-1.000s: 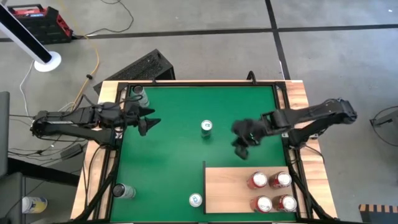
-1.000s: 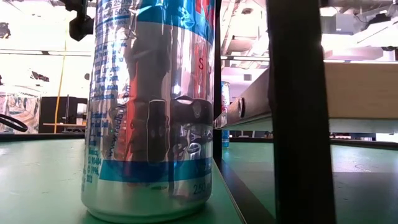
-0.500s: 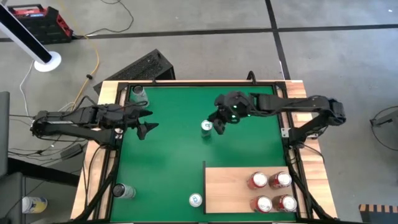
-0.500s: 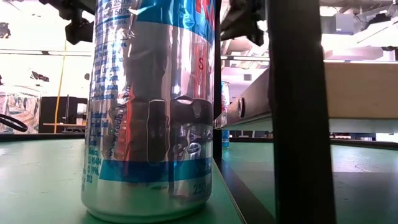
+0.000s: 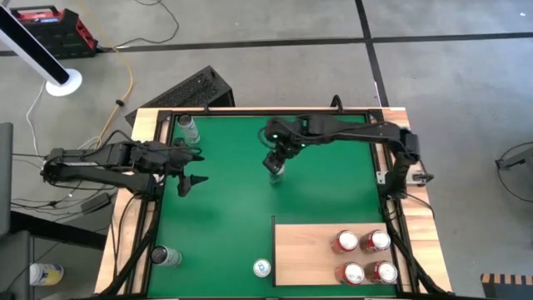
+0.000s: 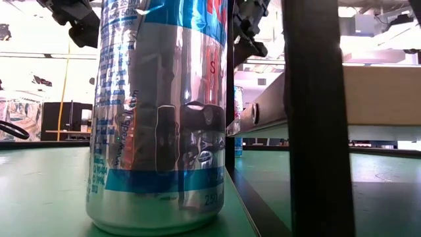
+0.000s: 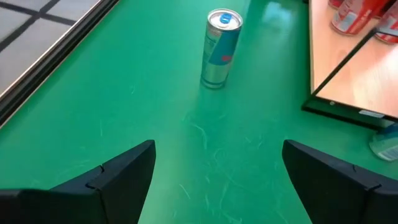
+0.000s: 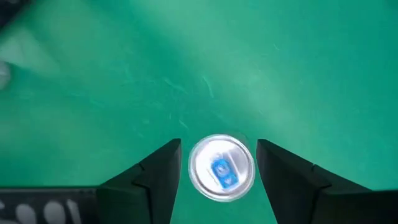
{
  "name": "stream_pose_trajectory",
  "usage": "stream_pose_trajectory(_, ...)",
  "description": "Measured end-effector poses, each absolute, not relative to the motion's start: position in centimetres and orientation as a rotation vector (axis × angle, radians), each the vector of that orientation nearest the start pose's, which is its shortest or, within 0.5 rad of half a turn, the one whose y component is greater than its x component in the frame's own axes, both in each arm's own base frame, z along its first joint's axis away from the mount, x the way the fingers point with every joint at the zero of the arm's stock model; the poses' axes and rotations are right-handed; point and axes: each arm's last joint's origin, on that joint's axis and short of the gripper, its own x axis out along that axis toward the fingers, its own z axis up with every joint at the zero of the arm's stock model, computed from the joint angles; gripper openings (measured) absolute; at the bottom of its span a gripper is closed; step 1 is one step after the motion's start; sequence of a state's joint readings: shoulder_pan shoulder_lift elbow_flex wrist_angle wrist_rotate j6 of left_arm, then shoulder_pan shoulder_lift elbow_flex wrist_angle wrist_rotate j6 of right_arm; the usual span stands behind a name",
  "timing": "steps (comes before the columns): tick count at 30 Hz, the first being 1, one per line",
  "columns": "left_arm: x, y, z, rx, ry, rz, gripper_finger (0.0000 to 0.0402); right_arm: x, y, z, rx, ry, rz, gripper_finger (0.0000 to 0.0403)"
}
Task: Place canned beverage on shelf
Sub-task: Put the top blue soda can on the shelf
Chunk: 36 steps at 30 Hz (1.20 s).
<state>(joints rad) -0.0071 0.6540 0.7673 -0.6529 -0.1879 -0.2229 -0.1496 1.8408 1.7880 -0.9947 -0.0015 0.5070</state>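
Slim silver-and-blue beverage can (image 8: 221,168) stands mid green worktop (image 5: 225,208), between spread fingers of right claw (image 5: 276,158), ungripped. Pale wooden shelf (image 5: 304,250) holds four red cans (image 5: 364,256). Left claw (image 5: 190,167) released, well apart.

Two dark jointed arms — matte black wedge-shaped fingers (image 8: 149,180) — tiny green light

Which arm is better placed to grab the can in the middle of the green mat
Right. Its end effector hangs directly over the can, open fingers on either side. The left end effector sits open off to the side, away from that can.
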Motion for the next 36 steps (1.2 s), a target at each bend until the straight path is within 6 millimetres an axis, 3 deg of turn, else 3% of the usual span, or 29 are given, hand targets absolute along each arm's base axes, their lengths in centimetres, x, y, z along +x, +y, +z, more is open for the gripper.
stream_pose_trajectory(8, 13.0, 0.5, 30.2, -0.148, 0.515, 0.231, 0.0334, 39.3, -6.3, 30.2, 0.555, 1.065, -0.432, 0.0232)
stream_pose_trajectory(23, 13.3, 0.5, 30.8, -0.222, 0.43, 0.274, 0.0334, 39.7, -8.0, 29.8, 0.572, 1.02, -0.467, 0.0234)
stream_pose_trajectory(36, 13.4, 0.7, 31.0, -0.314, 0.382, 0.354, 0.0334, 39.7, -8.2, 29.8, 0.463, 1.037, -0.425, 0.0308)
